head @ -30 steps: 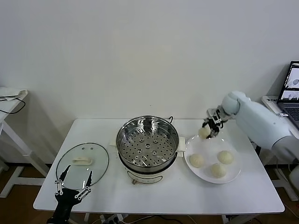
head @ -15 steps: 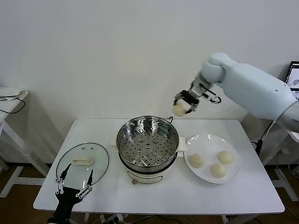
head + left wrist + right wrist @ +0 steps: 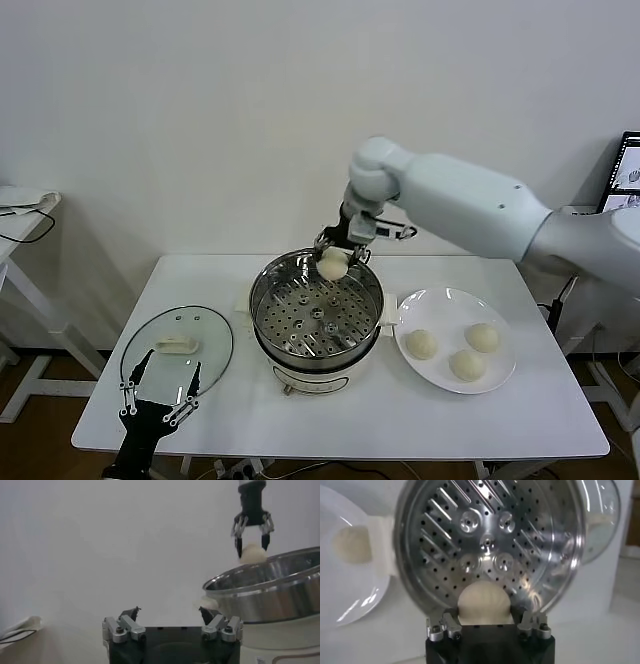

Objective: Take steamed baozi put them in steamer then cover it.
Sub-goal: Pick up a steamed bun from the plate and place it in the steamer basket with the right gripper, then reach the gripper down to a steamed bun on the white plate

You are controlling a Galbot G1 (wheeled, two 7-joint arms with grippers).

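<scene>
My right gripper [image 3: 335, 256] is shut on one steamed baozi [image 3: 332, 267], a cream-white pleated bun, and holds it just above the far rim of the steamer [image 3: 300, 322]. The right wrist view shows that baozi [image 3: 485, 601] between the fingers, over the near edge of the perforated steel tray [image 3: 487, 540], which has nothing on it. Three more baozi [image 3: 421, 344] [image 3: 482, 337] [image 3: 466, 364] lie on the white plate [image 3: 440, 305] to the steamer's right. My left gripper [image 3: 158, 396] stays open at the table's front left, over the near edge of the glass lid [image 3: 178, 343].
The glass lid with its cream knob lies flat to the left of the steamer. In the left wrist view, the steamer's steel wall [image 3: 270, 595] stands a short way from the left gripper [image 3: 170, 617]. A laptop [image 3: 625, 185] sits beyond the table's right end.
My right arm lifted one baozi off the plate and swung it left across the table. It now hangs low over the steamer's far rim. The left arm has not moved.
</scene>
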